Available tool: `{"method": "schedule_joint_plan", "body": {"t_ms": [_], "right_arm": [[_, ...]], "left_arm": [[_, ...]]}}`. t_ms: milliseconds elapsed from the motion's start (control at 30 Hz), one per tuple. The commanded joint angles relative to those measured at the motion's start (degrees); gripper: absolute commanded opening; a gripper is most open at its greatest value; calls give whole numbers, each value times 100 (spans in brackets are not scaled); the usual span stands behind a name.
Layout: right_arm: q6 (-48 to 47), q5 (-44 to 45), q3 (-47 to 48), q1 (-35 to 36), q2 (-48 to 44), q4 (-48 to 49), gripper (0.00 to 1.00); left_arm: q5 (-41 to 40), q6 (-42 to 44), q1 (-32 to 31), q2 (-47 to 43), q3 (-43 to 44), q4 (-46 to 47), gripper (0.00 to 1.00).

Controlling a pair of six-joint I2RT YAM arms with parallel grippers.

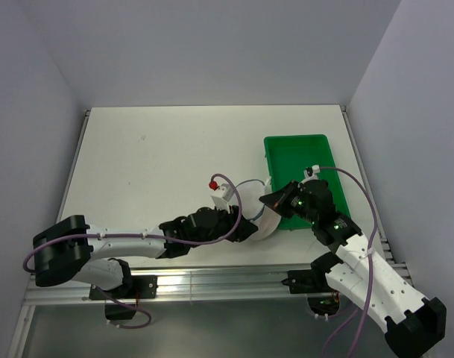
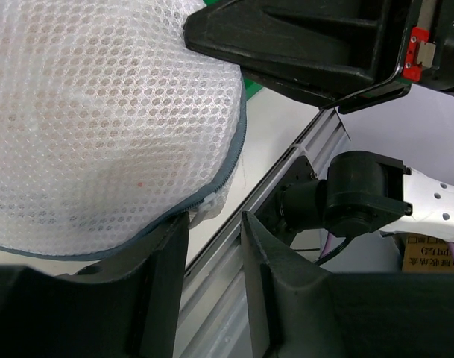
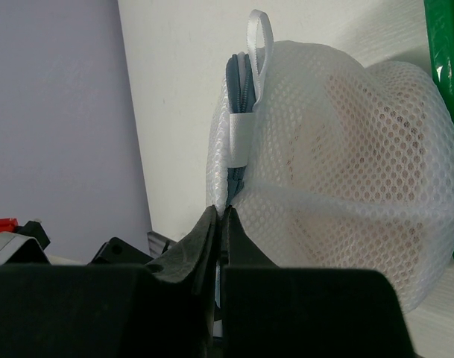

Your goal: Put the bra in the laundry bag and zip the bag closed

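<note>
The laundry bag (image 1: 265, 224) is a white mesh dome with a grey zipper rim, lying at the near table edge between my two grippers. In the right wrist view the bag (image 3: 346, 149) fills the right part of the frame, and the peach bra (image 3: 361, 179) shows faintly through the mesh inside it. My right gripper (image 3: 224, 215) is shut on the bag's edge at the zipper seam, below a white fabric loop (image 3: 258, 37). My left gripper (image 2: 215, 224) is open; the bag's grey rim (image 2: 212, 190) rests on its left finger (image 2: 167, 276).
A green plastic tray (image 1: 316, 153) stands just behind and right of the bag. The table's near aluminium rail (image 2: 234, 246) runs under the left gripper. The right arm's black gripper body (image 2: 301, 45) sits close above the left gripper. White walls enclose the table.
</note>
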Motion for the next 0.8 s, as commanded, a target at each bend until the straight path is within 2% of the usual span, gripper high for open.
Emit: {"method": "schedule_joint_plan", "body": {"t_ms": [0,400,567,767], "right_arm": [[-23,-85,240,37,-12,45,0],[-93,-77,231,37,76,45,0],[-163,-7,258,37,76,-51,0],[-409,160,363,29,217,-183,0]], "left_arm": [[159,27,63,53,71,436,40],[185,53,133,-140,27,314,14],[159,45,151,-219,27,191,0],[19,115,142,-561,18,-230,0]]}}
